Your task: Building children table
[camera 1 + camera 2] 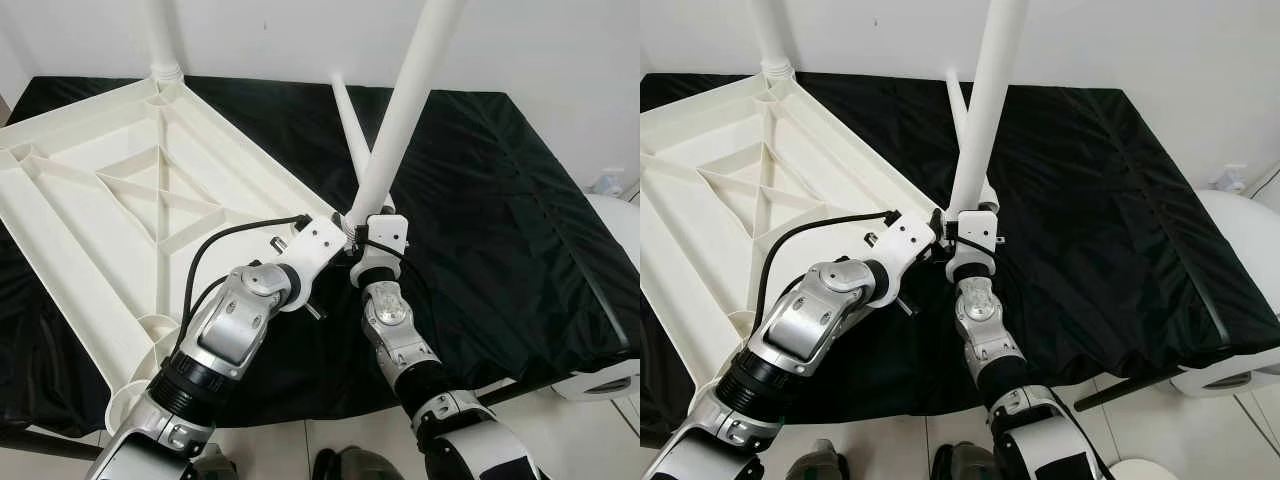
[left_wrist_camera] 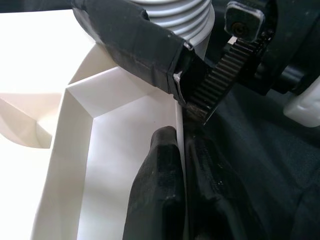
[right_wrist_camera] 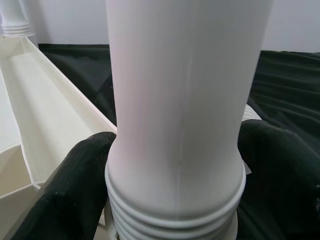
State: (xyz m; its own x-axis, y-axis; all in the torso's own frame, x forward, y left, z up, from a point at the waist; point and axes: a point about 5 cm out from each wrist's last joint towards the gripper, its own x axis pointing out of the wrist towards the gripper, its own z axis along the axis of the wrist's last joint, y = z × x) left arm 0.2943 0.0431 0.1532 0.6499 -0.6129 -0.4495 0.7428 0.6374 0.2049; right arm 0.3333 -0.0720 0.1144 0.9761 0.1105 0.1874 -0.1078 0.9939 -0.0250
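Observation:
The white children's table top (image 1: 130,190) lies upside down on a black cloth (image 1: 480,200). One white leg (image 1: 160,35) stands in its far corner socket. My left gripper (image 1: 343,240) is shut on the table top's rim (image 2: 179,115) at the near right corner, its fingers (image 2: 157,185) pinching the thin wall. My right gripper (image 1: 372,226) is shut on a second white leg (image 1: 405,95) just above its threaded end (image 3: 175,220). That leg tilts up to the right over the corner. Another leg (image 1: 347,120) lies on the cloth behind.
The cloth-covered surface ends near my body, with tiled floor (image 1: 1160,420) below. A white rounded object (image 1: 1235,290) stands off the right edge. A pale wall (image 1: 540,40) runs along the back.

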